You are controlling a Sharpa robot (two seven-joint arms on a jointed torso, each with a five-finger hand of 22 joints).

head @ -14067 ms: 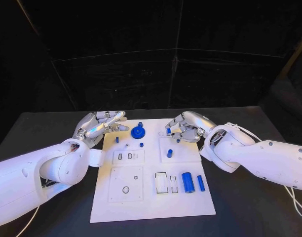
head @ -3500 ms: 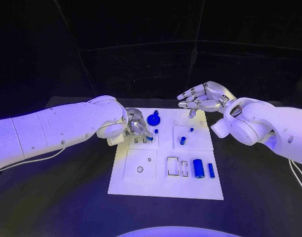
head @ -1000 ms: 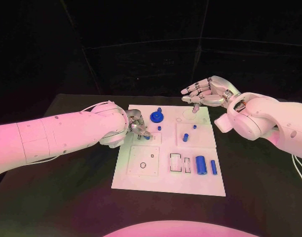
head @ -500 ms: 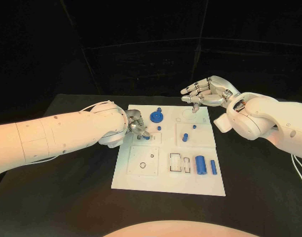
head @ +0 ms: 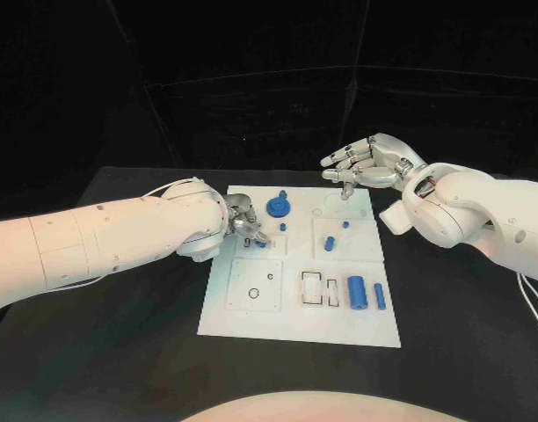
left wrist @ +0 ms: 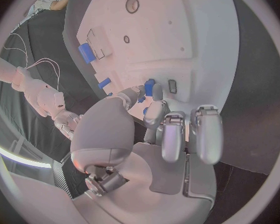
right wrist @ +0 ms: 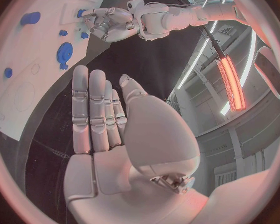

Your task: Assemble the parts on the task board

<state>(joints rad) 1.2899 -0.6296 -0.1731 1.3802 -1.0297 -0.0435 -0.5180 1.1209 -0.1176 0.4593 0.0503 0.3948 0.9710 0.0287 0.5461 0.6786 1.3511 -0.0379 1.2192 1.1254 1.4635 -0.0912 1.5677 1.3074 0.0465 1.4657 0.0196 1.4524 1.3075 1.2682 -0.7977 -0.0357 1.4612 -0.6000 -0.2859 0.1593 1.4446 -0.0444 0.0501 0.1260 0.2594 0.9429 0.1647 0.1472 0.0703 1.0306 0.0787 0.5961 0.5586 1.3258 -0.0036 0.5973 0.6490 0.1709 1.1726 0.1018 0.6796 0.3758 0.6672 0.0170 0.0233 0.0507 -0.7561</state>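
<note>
While lying flat mid-table, white task board looks roughly half assembled. Right hand hovering over far edge, fingers close together, holding nothing. Left hand low over left slots, pinching small blue part at a recess. Large blue cylinder and slim blue bar lying near right edge, beside open rectangular slots; gear-like blue piece seated at far end.

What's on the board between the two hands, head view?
In the head view, between the left hand and the right hand stands the blue gear-shaped part on the task board.
</note>
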